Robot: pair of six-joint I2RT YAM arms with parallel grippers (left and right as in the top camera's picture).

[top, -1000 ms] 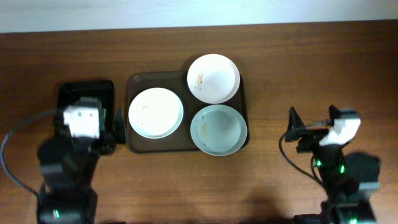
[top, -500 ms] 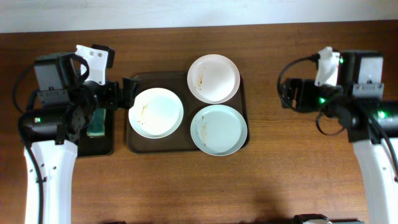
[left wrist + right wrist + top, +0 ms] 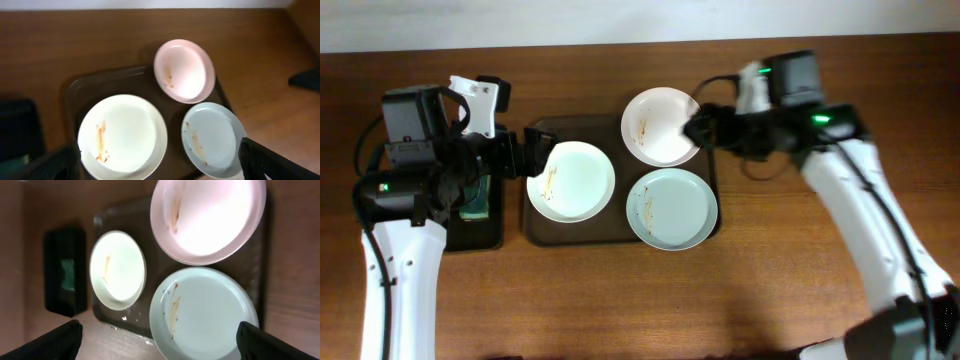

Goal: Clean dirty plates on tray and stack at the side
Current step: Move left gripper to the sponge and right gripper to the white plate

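Three smeared plates point(image 3: 570, 180) sat on the brown tray point(image 3: 620, 228), mid-worktop point(image 3: 800, 290). The rear plate point(image 3: 663, 125) overhung the tray's far rim, just beside the bluish plate point(image 3: 672, 208). Left tool point(image 3: 533, 152) hovered at the tray's left edge, right tool point(image 3: 703, 125) over the rear plate's right rim. Both were spread wide and held nothing. Risk: a shallow pinch on that sloped rim could tip the plate or knock its neighbour.

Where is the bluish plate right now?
In the overhead view, the bluish plate sits in the tray's near right corner, just below the top plate and right of the left plate.
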